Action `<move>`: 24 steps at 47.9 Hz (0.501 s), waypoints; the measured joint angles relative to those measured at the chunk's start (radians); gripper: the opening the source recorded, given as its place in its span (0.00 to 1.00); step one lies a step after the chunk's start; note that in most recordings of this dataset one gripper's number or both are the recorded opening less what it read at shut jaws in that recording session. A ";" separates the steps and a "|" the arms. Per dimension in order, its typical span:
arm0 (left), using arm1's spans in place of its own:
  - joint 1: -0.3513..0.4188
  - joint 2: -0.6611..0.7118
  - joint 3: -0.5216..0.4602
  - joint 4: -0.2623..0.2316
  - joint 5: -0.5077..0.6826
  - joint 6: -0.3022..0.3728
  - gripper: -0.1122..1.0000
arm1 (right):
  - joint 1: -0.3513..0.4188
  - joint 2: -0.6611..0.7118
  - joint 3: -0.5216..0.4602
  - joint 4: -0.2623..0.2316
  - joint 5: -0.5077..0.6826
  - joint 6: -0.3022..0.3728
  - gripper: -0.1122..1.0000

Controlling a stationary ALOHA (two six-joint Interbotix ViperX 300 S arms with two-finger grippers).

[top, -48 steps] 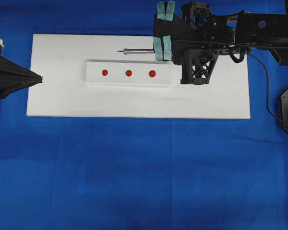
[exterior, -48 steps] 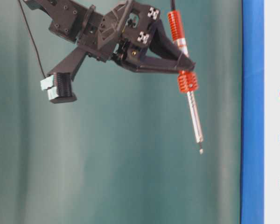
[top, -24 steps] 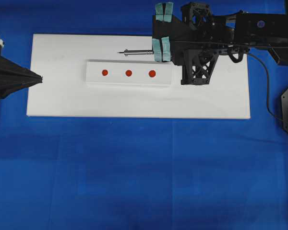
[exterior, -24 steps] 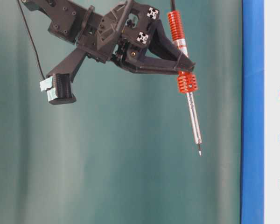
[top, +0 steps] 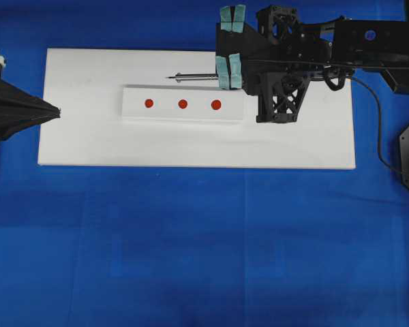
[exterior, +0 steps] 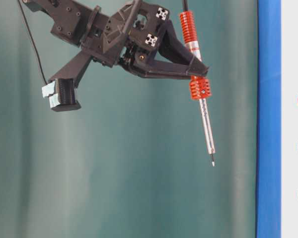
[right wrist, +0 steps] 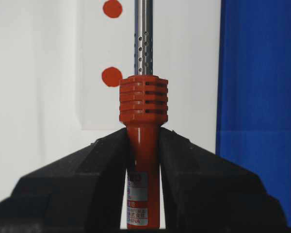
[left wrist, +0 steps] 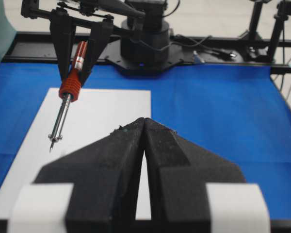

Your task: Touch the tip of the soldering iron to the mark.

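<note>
My right gripper [right wrist: 143, 141] is shut on the red-orange handle of the soldering iron [right wrist: 143, 104]. In the table-level view the iron [exterior: 201, 91] hangs well off the board, its dark tip [exterior: 212, 162] touching nothing. From overhead its shaft [top: 198, 77] runs leftward just behind the white strip, ending at the tip [top: 169, 78]. The mark [top: 216, 104] is the rightmost and largest red dot; in the right wrist view the mark [right wrist: 111, 76] lies just left of the shaft. My left gripper [left wrist: 144, 121] is shut and empty at the board's left edge [top: 58, 111].
The three dots sit on a raised white strip [top: 133, 112] on a white board [top: 293, 150] over blue cloth. Two smaller dots [top: 183, 104] [top: 148, 103] lie left of the mark. The black cord [top: 380, 122] trails off to the right.
The right gripper has carried the iron slightly nearer the dotted strip in the overhead view. The left arm has not moved.
</note>
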 measured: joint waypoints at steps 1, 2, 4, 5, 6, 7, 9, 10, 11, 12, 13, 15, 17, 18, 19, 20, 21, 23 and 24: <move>0.000 0.002 0.000 -0.002 0.000 -0.002 0.10 | 0.000 0.002 -0.002 0.000 0.000 0.002 0.16; 0.002 0.000 0.000 0.000 0.000 0.000 0.10 | 0.000 0.003 -0.002 0.002 -0.002 0.002 0.16; 0.002 0.000 0.000 -0.002 0.000 0.000 0.10 | 0.000 0.006 -0.002 0.002 -0.002 0.000 0.16; 0.002 0.002 0.000 0.000 0.000 0.000 0.10 | 0.000 0.009 -0.002 0.002 -0.002 0.000 0.16; 0.000 0.000 0.000 0.000 0.000 0.000 0.10 | 0.000 0.011 -0.002 0.002 -0.002 0.000 0.16; 0.000 0.002 0.000 0.000 0.000 0.000 0.10 | 0.000 0.012 -0.002 0.000 0.000 0.000 0.16; 0.000 0.002 0.000 0.000 0.000 0.000 0.10 | 0.000 0.015 -0.002 0.002 -0.002 0.000 0.16; 0.000 0.000 0.000 0.000 0.000 0.000 0.10 | 0.000 0.017 -0.002 0.002 -0.002 0.002 0.16; 0.000 0.000 0.002 0.000 0.000 0.000 0.10 | 0.000 0.018 -0.002 0.002 -0.002 0.000 0.16; 0.002 0.002 0.000 0.000 0.000 0.000 0.10 | 0.000 0.018 -0.002 0.000 -0.002 0.002 0.16; 0.002 0.002 0.000 -0.002 -0.002 0.000 0.10 | 0.000 0.020 -0.002 0.002 -0.002 0.000 0.16; 0.000 0.000 0.000 -0.002 0.000 0.000 0.10 | 0.000 0.018 -0.002 0.002 -0.002 0.002 0.16; 0.000 0.002 0.000 0.000 0.000 0.000 0.10 | 0.000 0.020 -0.002 0.000 -0.002 0.002 0.16; 0.000 0.000 0.000 0.000 0.000 0.000 0.10 | 0.000 0.020 -0.002 0.002 -0.002 0.002 0.16; 0.000 0.002 0.000 0.000 -0.002 0.000 0.10 | 0.000 0.021 -0.002 0.002 -0.002 0.002 0.16; 0.002 0.002 0.000 0.000 0.000 0.000 0.10 | -0.002 0.023 -0.002 0.002 -0.003 0.000 0.16; 0.000 0.002 0.000 -0.002 0.000 0.000 0.10 | 0.000 0.025 -0.002 0.002 -0.003 0.002 0.16; 0.002 0.002 0.000 0.000 0.000 0.000 0.10 | -0.002 0.028 -0.002 0.002 -0.006 0.002 0.16; 0.000 0.002 0.000 0.000 0.000 0.000 0.10 | 0.000 0.029 -0.002 0.000 -0.008 0.002 0.16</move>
